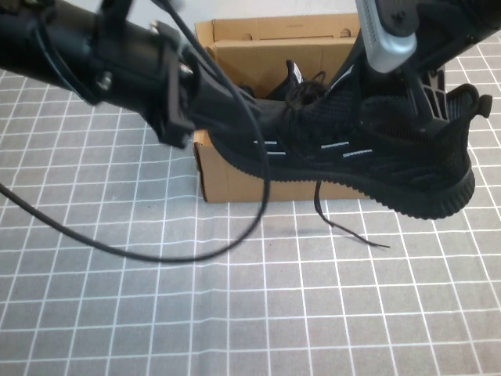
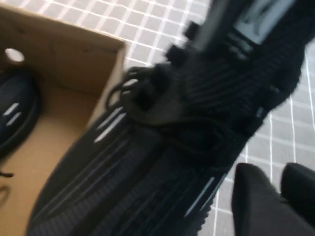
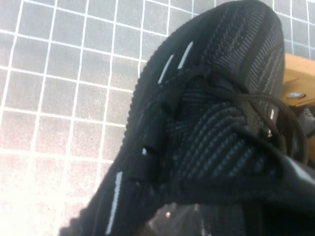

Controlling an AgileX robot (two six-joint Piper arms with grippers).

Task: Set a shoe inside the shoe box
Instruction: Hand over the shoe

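Observation:
The shoe (image 1: 376, 149), a black knit sneaker with white dashes, hangs in the air over the front wall of the brown shoe box (image 1: 235, 184). Its toe points left and one lace (image 1: 337, 223) trails down to the mat. My right gripper (image 1: 391, 82) comes down from above and is shut on the shoe's collar; in the right wrist view one finger (image 3: 295, 182) lies against the knit (image 3: 221, 98). My left gripper (image 1: 239, 117) is at the toe, and in the left wrist view it (image 2: 278, 196) is open beside the shoe (image 2: 162, 147), holding nothing.
The twin sneaker (image 1: 293, 78) lies inside the box and also shows in the left wrist view (image 2: 15, 118). The box's lid flap (image 1: 274, 30) stands at the back. The left arm's black cable (image 1: 156, 254) loops over the grey grid mat (image 1: 156, 313).

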